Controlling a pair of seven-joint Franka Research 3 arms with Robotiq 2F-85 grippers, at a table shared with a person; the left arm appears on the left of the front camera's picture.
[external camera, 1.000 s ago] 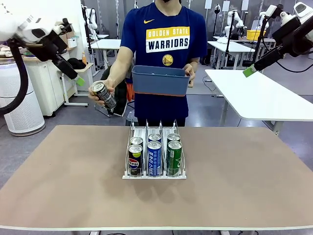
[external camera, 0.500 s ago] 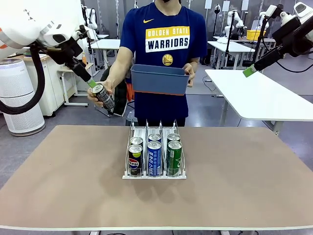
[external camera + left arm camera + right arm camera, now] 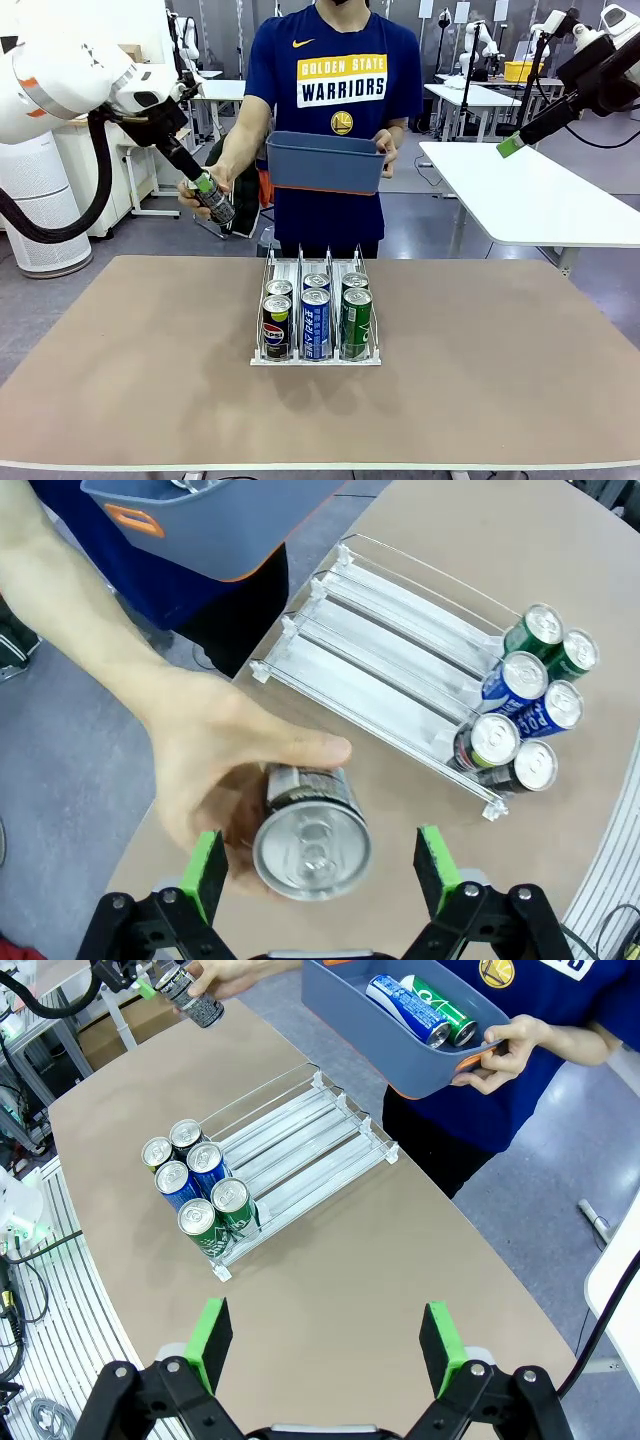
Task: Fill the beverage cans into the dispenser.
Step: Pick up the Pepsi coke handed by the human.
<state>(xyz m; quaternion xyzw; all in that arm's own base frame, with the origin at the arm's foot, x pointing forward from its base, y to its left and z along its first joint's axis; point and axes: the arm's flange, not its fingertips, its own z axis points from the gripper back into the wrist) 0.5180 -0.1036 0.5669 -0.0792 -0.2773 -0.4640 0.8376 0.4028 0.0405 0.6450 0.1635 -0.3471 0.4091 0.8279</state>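
Can offered at the left gripper; six cans racked

- Dark can (image 3: 213, 196): slim, silver top, tilted. It is clasped around its body by the person's hand (image 3: 196, 186) in the air beyond the far edge of the table (image 3: 500, 350), left of the dispenser.
- Left gripper (image 3: 205, 182): at the top of the dark can. In the left wrist view the jaws stand wide, one green pad on each side of the can's top, with a gap on both sides. Nothing is gripped.
- Right gripper (image 3: 510, 146): raised high at the right, well away from the table. Jaws spread, nothing between them.
- Dispenser (image 3: 300, 262): three lanes with wire dividers, flat on the middle of the table. The far part of every lane is bare.
- Pepsi can (image 3: 276, 335): upright at the near end of the left lane.
- Pocari Sweat can (image 3: 315, 325): upright at the near end of the middle lane.
- Green can (image 3: 356, 322): upright at the near end of the right lane.
- Rear cans (image 3: 316, 282): three, one directly behind each front can. Labels mostly hidden.
- Blue-grey bin (image 3: 326, 165): held at chest height, with the person's other hand (image 3: 388, 150) gripping its end.
- Bin cans (image 3: 398, 998): a blue-white one and a green one lying side by side inside the bin, seen from the right wrist
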